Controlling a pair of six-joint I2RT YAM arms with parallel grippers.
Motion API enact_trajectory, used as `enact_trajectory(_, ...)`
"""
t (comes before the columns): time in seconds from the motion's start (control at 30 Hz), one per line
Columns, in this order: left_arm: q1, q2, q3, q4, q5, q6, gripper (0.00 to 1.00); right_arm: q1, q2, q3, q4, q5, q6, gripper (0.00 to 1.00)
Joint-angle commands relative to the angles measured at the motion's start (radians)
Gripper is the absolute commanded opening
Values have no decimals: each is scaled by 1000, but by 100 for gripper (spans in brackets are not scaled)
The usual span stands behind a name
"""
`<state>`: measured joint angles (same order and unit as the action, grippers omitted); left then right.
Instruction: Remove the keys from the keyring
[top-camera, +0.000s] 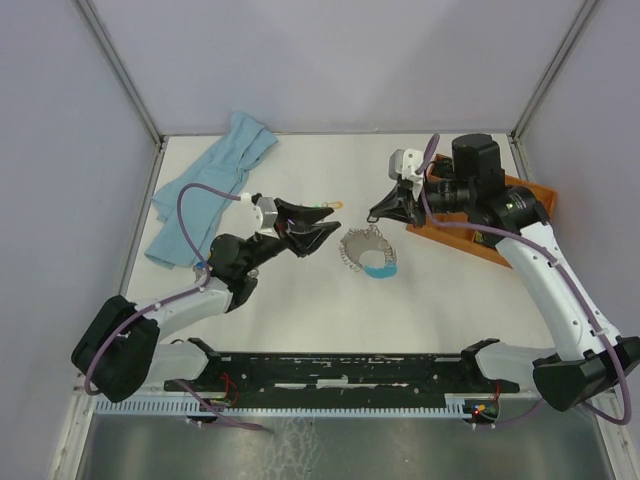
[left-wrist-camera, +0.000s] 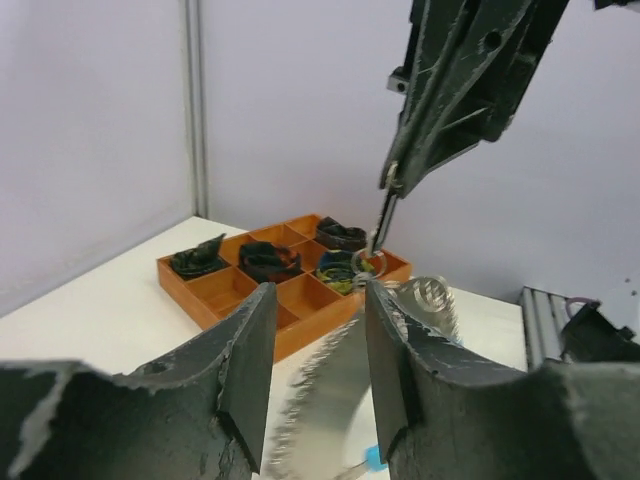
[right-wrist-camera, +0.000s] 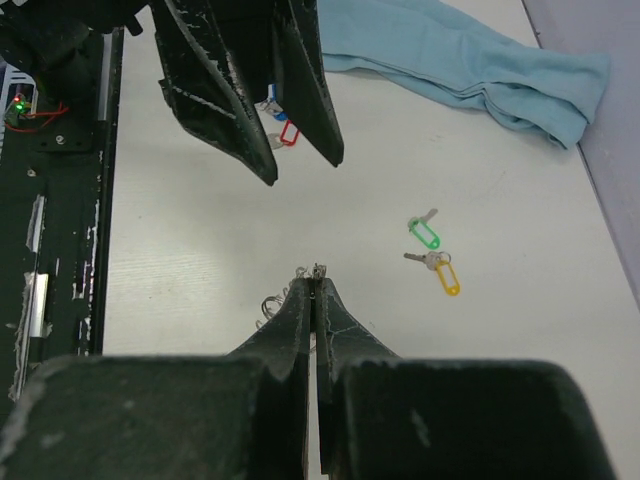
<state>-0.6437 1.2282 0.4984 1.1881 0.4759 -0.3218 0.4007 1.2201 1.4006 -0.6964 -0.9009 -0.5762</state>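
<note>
- As it had to steady the work for the other arm, the right gripper (top-camera: 373, 217) stood with its jaws pressed fully together on the upper edge of the large floppy keyring (top-camera: 367, 252). This was a loop of tightly coiled silver metal wire (top-camera: 352, 250), with one curved light-blue sheathed stretch (top-camera: 380, 270).
- Keyring, position: mid-way across the white table (top-camera: 300, 300), between the two grippers. Its top was raised at the right gripper's tips and the blue stretch lay nearest the arm bases.
- Left gripper (top-camera: 335, 220): jaws roughly half apart, gripping nothing, aimed at the ring's left side. Its wrist view showed the ring's blurred grey band with wire loops in the gap between the fingers (left-wrist-camera: 250, 350), but whether they touched could not be told. It was judged to be placed for taking one key while the ring was held taut.
- Green-tagged key (right-wrist-camera: 425, 232) and yellow-tagged key (right-wrist-camera: 445, 275): loose on the table, just beside each other and well apart from the ring. Both were judged already removed.
- Red-tagged key (right-wrist-camera: 288, 132) and blue-tagged key (right-wrist-camera: 266, 104): loose, seen behind the left gripper's fingers.
- Orange compartmented tray (top-camera: 520, 192): behind the right arm, with dark items in several cells.
- Crumpled light-blue cloth (top-camera: 210, 190): far left, untouched.
</note>
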Motion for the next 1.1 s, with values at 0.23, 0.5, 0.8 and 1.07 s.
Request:
enact_trajectory(0.23,19,265,69,337,184,39,54,-34,46,120,-130,-93,-6,1)
enact_trajectory(0.5,0,380,128,476,239,32,52,-45,64,97,-110,-108,6,1)
enact_trajectory(0.8,-8,410,200,510,257,-35,54,-50,77,86,-105,-115,15,1)
enact_trajectory(1.07,-25,442,232,541,242,-188,58,-51,80,72,-98,-131,17,1)
